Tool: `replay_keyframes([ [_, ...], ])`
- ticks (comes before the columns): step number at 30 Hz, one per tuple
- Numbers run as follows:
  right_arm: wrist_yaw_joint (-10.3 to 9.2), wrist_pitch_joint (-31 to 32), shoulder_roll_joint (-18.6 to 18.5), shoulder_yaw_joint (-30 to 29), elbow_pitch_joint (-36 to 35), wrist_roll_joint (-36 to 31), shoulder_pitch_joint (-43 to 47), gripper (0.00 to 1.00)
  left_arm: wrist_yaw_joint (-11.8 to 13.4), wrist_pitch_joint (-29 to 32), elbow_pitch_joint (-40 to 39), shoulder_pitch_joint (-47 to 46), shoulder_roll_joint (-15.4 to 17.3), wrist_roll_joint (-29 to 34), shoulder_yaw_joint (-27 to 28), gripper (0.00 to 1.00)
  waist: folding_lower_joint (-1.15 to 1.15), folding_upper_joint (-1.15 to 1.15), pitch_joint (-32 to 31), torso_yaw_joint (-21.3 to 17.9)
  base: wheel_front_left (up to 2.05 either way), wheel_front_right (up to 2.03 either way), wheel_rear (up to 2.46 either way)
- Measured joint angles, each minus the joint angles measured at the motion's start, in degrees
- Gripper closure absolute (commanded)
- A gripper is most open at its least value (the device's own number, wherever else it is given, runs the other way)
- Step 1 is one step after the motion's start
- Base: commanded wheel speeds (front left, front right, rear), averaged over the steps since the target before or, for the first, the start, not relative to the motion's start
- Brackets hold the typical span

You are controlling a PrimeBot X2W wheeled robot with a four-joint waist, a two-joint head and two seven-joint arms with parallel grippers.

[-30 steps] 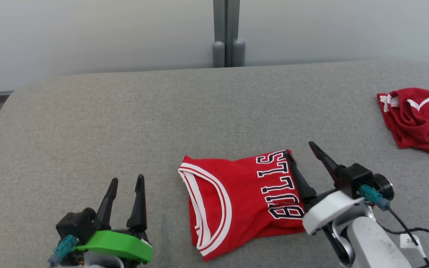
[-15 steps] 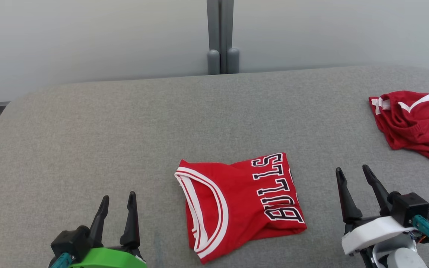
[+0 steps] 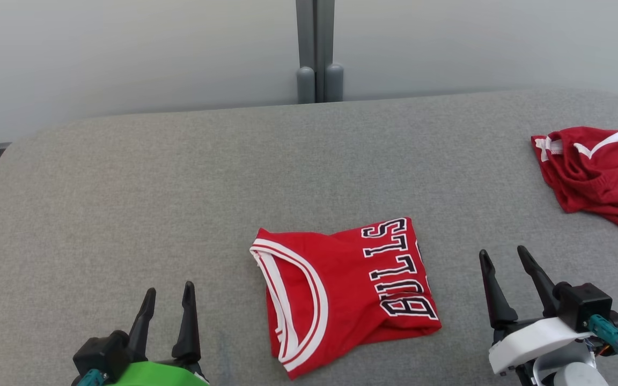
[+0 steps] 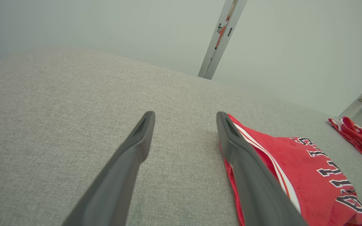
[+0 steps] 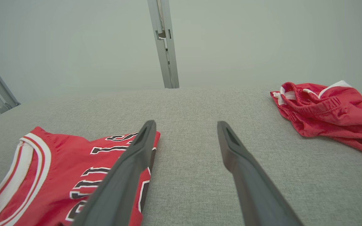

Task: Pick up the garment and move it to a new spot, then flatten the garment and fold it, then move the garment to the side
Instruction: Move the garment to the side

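Note:
The garment is a red jersey with white trim and black BULLS lettering, folded into a rough square near the front middle of the grey table. It also appears in the left wrist view and the right wrist view. My left gripper stands open at the lower left, well apart from the jersey, nothing between its fingers. My right gripper stands open at the lower right, a short gap to the right of the jersey, also holding nothing, its fingers pointing over bare table.
A crumpled pair of red shorts with white trim lies at the table's far right edge, also in the right wrist view. A grey post rises behind the table against a pale wall.
My right gripper has drawn back from the jersey's right edge to the lower right and turned upright. The left gripper has sunk slightly lower. The head camera has shifted a little.

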Motion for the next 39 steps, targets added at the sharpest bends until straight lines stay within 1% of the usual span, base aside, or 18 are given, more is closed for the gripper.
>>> replay_keyframes([
  [13,0.00,0.0,0.0,1.3,1.1,-1.5,-1.5,0.00,0.0,0.0,0.2,0.0,-0.1,0.0,-0.1,0.00,0.00,0.00,-0.4,0.5,0.00,0.00,0.00],
  [18,0.00,0.9,0.0,1.4,4.8,-4.2,-4.2,0.00,0.0,0.0,0.5,0.0,-0.1,0.0,-0.3,0.00,0.00,0.00,-0.7,1.0,0.00,0.00,0.00],
  [22,0.00,6.4,0.0,0.8,6.9,-5.9,-8.7,0.00,0.0,0.0,0.7,0.0,-0.2,-0.1,-0.7,0.00,0.00,0.00,-0.7,1.6,0.00,0.00,0.00],
  [29,0.00,19.4,0.0,0.7,11.1,-7.1,-14.0,0.00,0.0,0.0,1.3,-0.2,-0.2,-0.6,-1.6,0.00,0.00,0.00,0.1,3.5,0.00,0.00,0.00],
  [34,0.00,26.7,0.0,1.9,13.8,-5.0,-15.3,0.00,0.0,0.0,1.6,-0.7,-0.2,-0.9,-1.7,0.00,0.00,0.00,1.1,5.2,0.00,0.00,0.00],
  [37,0.00,29.7,0.1,3.0,15.5,-1.7,-15.5,0.00,0.0,0.0,1.5,-1.1,-0.2,-1.0,-1.7,0.00,0.00,0.00,1.9,6.1,0.00,0.00,0.00],
  [39,0.00,31.4,0.1,3.5,17.1,-1.1,-15.5,0.00,0.0,0.0,1.5,-1.3,-0.2,-1.0,-1.7,0.00,0.00,0.00,2.4,6.6,0.00,0.00,0.00],
])
